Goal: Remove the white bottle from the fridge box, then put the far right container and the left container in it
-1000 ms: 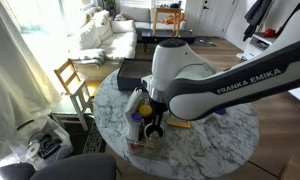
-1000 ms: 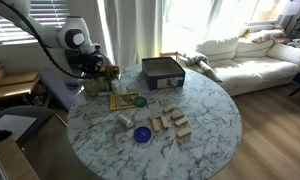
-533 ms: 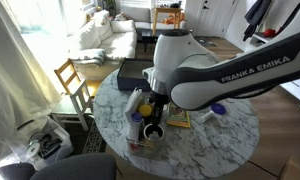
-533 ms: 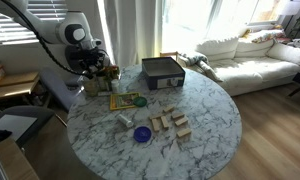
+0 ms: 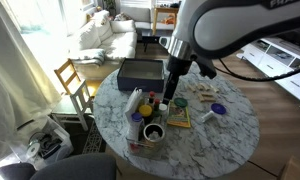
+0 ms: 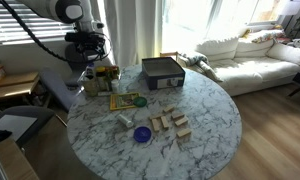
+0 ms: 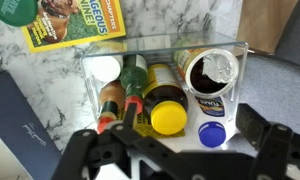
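The claw [image 7: 175,150] hangs open above the clear bin [image 7: 165,47] at the table's [image 5: 230,125] edge. The white bottle [image 7: 104,70] stands inside the bin.

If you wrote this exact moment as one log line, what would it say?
gripper: open, empty, above fridge box | white bottle: in box | tin: in box, beside yellow-capped bottle

Sunlit lounge: white sofa [image 6: 252,55], wooden chair [image 5: 72,82]

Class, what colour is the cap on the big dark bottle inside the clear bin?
Yellow; the cap shows best in the wrist view.
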You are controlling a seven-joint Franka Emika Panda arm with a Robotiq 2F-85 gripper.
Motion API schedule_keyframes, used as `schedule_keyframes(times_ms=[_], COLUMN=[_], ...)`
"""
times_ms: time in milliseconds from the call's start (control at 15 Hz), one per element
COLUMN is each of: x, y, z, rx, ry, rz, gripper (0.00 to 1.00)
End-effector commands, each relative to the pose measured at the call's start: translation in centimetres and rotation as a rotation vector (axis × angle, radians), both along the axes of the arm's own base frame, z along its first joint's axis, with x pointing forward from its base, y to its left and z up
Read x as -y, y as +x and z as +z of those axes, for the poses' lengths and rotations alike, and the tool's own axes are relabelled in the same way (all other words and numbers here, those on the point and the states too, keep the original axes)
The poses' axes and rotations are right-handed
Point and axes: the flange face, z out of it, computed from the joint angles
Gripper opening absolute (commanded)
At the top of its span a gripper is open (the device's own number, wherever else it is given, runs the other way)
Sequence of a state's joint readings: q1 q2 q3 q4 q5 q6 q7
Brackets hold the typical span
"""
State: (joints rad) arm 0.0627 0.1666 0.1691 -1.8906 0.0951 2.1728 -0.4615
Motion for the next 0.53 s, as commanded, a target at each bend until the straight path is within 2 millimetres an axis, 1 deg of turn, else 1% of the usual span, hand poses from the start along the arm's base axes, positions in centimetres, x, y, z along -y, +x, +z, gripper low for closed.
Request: schedule_keyframes(times_ms=[0, 133, 333, 400, 467], x=[3.5, 5.7, 9.2, 7.6, 8.3], y=[-2.3, -2.9, -3.9, -2.1, -2.2], z=[3.8, 5.6, 7.6, 7.2, 7.7], rx=[-0.061, -0.073, -0.055, -0.044, -0.035], ry=[0.131, 0.216, 0.325, 0.266, 0.273], rz=[-0.133, -0.205, -0.303, -0.254, -0.266], gripper=[1.0, 1.0, 1.0, 1.0, 1.0])
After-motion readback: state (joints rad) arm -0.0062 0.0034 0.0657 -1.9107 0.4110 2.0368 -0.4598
